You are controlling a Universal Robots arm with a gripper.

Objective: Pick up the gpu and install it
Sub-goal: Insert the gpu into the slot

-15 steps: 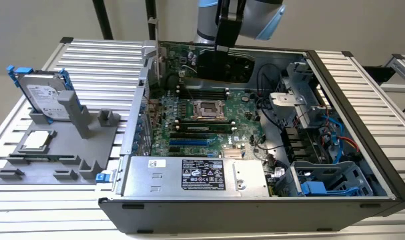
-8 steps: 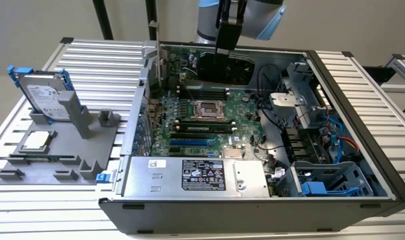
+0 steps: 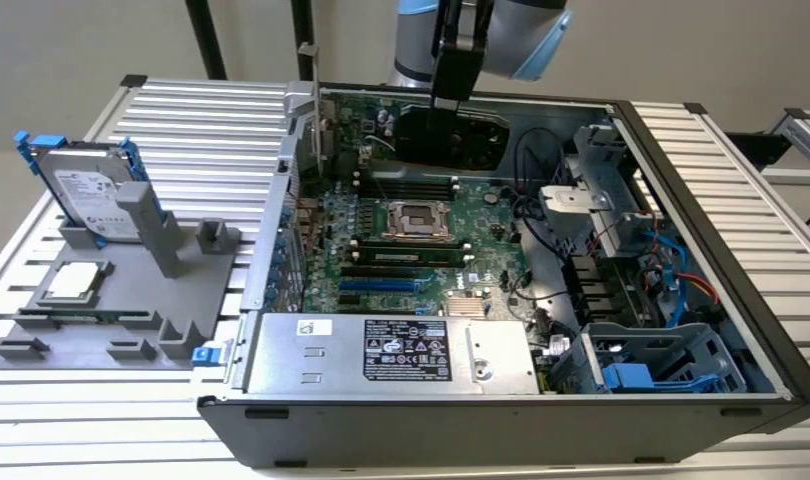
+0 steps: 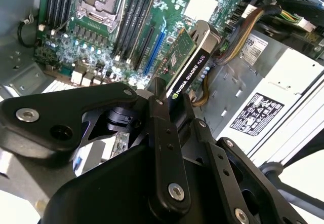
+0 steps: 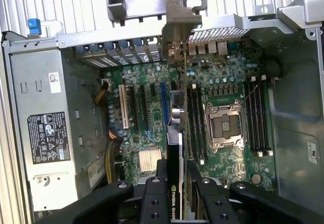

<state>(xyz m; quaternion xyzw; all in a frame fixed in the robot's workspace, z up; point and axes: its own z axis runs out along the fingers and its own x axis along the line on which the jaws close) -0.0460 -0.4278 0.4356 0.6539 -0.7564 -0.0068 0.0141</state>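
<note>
The gpu (image 3: 448, 138) hangs black side out above the middle of the open computer case (image 3: 725, 240), over the motherboard (image 3: 419, 240). My gripper (image 3: 455, 98) is shut on its upper edge. In the second wrist view the gpu (image 4: 188, 57) shows its green board and black cover, gripped between the black fingers (image 4: 161, 113). The first wrist view has the gpu (image 5: 174, 127) edge-on, its silver bracket (image 5: 179, 24) toward the case's rear wall, with the gripper (image 5: 174, 183) clamped on it above the blue expansion slot (image 5: 163, 102).
A grey fixture (image 3: 125, 300) at the exterior view's left holds a silver hard drive (image 3: 92, 190) with blue rails and a square CPU chip (image 3: 74, 280). Inside the case are the power supply (image 3: 392, 352), CPU socket (image 3: 412, 218), drive cage (image 3: 659, 360) and cables (image 3: 672, 260).
</note>
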